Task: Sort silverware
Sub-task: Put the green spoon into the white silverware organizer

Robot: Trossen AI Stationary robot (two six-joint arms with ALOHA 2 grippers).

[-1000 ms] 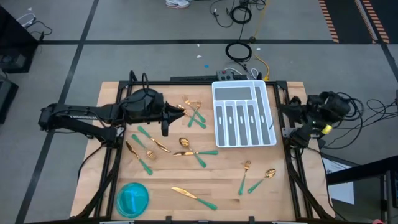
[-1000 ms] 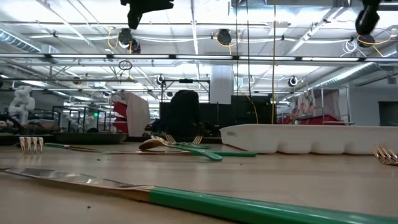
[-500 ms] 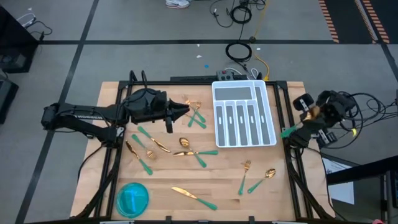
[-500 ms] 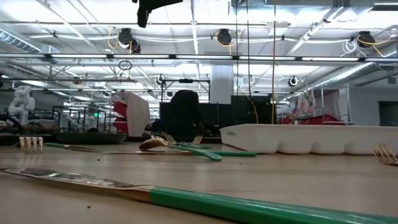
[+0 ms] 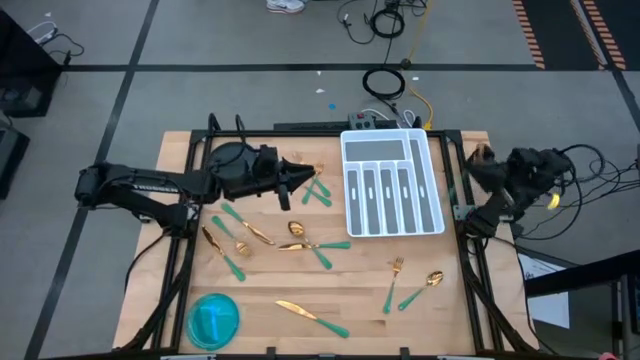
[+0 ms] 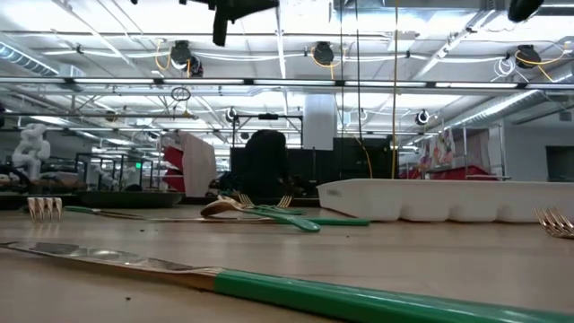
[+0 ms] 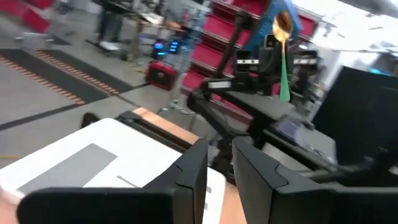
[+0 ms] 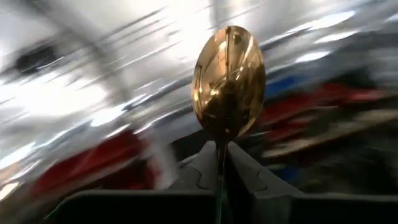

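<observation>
Gold spoon stands bowl-up in right gripper, fingers clamped on its green handle, raised off the table beside tray, likely for carrying to a slot | left gripper empty, fingers slightly apart, above loose silverware | tray between the grippers

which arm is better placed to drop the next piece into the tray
Right. The right gripper already holds a spoon, beside the white tray. The left gripper hovers near the loose silverware and carries nothing.
</observation>
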